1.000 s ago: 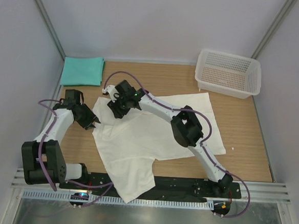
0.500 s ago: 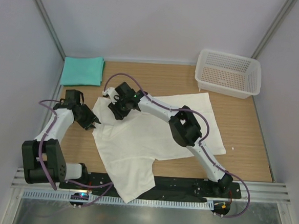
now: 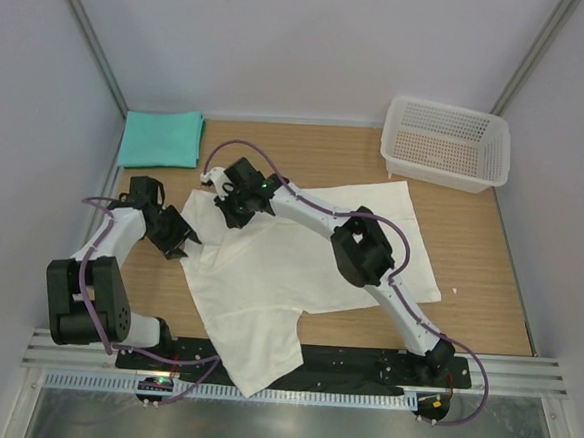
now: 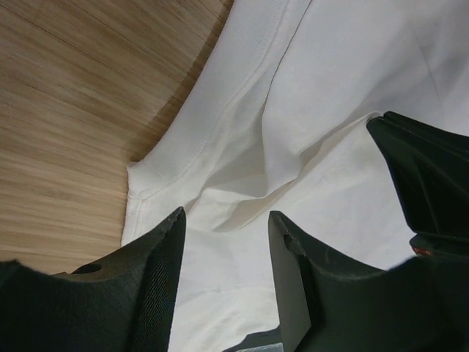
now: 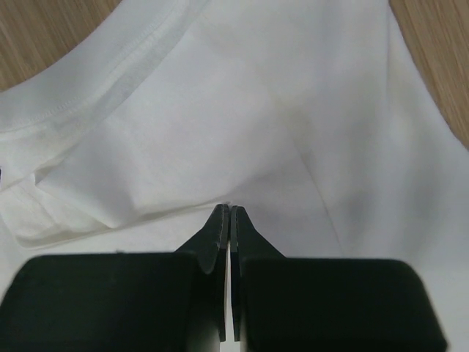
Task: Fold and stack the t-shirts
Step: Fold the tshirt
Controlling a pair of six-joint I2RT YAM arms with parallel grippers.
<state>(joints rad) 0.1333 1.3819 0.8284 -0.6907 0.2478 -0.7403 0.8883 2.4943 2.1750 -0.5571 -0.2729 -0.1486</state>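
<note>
The white t-shirt lies spread on the wooden table, plain side up, with its lower part hanging over the near edge. The teal-green t-shirt lies folded at the back left. My left gripper is open, its jaws straddling the shirt's left hem close above the cloth. My right gripper is at the shirt's far left corner, shut on a raised fold of the white cloth. The red print is hidden.
A white mesh basket stands at the back right. Bare wood lies left of the shirt's hem. Grey walls close in the table on both sides and at the back.
My left arm has shifted a little, bringing its gripper slightly right over the shirt's left edge. My right gripper has barely moved.
</note>
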